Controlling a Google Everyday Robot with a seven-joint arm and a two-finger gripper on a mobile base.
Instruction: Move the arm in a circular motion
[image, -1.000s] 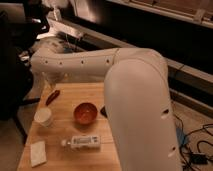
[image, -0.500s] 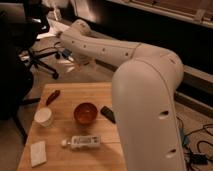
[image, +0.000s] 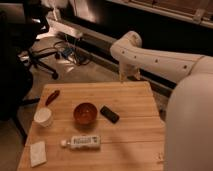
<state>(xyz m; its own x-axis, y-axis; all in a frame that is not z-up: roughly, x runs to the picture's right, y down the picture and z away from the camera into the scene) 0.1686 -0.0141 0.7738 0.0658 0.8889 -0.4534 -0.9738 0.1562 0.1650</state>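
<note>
Jaws first: they stand part open. The gripper (image: 129, 75) hangs down from the end of the arm (image: 165, 62), just past the far edge of the table (image: 135, 132), and it holds nothing that I can see.

The arm is big, white and shiny, with small dark holes in a row. It reaches from the right side of the view across to the middle, up above the back of the table. A very fat part of it fills the lower right corner.

How far round the circle it is, I cannot say from this one look. My guess is that the sweep is under way and more of the loop is left. It touches nothing on the table.

On the wooden table sit a brown bowl (image: 85, 113) in the middle, a dark phone-like thing (image: 109, 114) just beside it, a white cup (image: 43, 117), a red thing (image: 52, 97), a bottle (image: 82, 142) lying on its side and a white sponge (image: 37, 153).

The room is dim. A dark office chair (image: 30, 55) stands at the left, with cables (image: 70, 52) on the floor behind the table.
</note>
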